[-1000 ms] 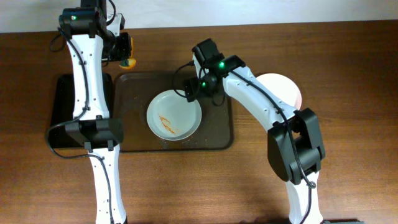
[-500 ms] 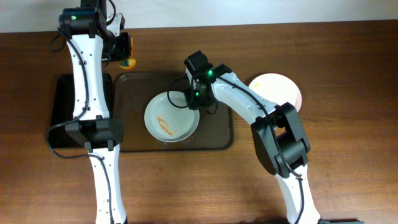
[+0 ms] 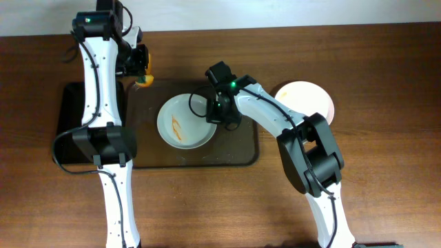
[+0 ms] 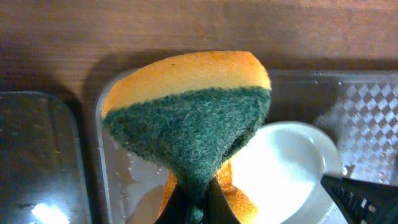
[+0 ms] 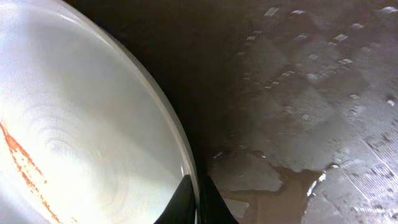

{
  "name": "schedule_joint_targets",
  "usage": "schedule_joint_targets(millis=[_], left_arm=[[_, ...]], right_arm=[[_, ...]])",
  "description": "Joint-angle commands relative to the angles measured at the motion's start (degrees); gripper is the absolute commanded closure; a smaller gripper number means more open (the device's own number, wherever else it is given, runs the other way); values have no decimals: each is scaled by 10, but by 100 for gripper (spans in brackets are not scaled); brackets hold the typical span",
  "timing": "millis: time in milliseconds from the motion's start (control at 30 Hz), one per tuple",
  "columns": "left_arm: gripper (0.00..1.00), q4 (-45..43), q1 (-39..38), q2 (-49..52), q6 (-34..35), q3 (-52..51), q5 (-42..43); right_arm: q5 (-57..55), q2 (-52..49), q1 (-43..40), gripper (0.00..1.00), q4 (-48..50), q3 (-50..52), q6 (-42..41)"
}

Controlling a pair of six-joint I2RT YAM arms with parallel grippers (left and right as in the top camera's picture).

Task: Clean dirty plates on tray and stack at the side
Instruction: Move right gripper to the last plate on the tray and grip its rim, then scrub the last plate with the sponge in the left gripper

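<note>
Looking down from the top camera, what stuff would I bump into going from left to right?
black tray → sponge → dirty plate → plate at the side

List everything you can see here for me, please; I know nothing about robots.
table: one, brown wood, under everything
brown tray: one, dark brown, centre of the table
dirty plate: one, white with orange-red streaks, on the brown tray
second plate: one, white, on the table right of the brown tray
black tray: one, black, left of the brown tray
sponge: one, yellow with green scouring side, above the brown tray's far left corner
arms: two, white and black
left tool: pinching the sponge
right tool: pinching the dirty plate's rim
</note>
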State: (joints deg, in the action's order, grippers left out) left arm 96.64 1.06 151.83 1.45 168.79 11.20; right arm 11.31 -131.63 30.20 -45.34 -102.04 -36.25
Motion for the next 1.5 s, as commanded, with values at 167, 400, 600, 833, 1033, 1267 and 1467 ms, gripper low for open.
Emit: schedule_joint_targets(millis=[167,400,600,833,1033,1267,1467], left_arm=[[99,0,-52,-7,-9,-104,25],[99,-15,-85,-7,-9,-164,25],[99,-54,-104,-7,-9,-226,25],[99,-87,-104,-7,-9,-253,25],[99,-86,-108,-7,-9,-253,25],[99,-77,-137,-7,10,-272,-41],[99,-111,-195,-7,127,-367,-215]], right_arm=[[-22,0,-47,96,42,54,-170],[17,0,-47,96,81,77,-104],[63,1,-57,47,36,17,37],[59,-9,-65,63,61,-10,146],[72,-39,-64,83,76,-10,141],[71,-40,-57,96,70,-10,133],[71,-40,-59,96,70,-10,133]])
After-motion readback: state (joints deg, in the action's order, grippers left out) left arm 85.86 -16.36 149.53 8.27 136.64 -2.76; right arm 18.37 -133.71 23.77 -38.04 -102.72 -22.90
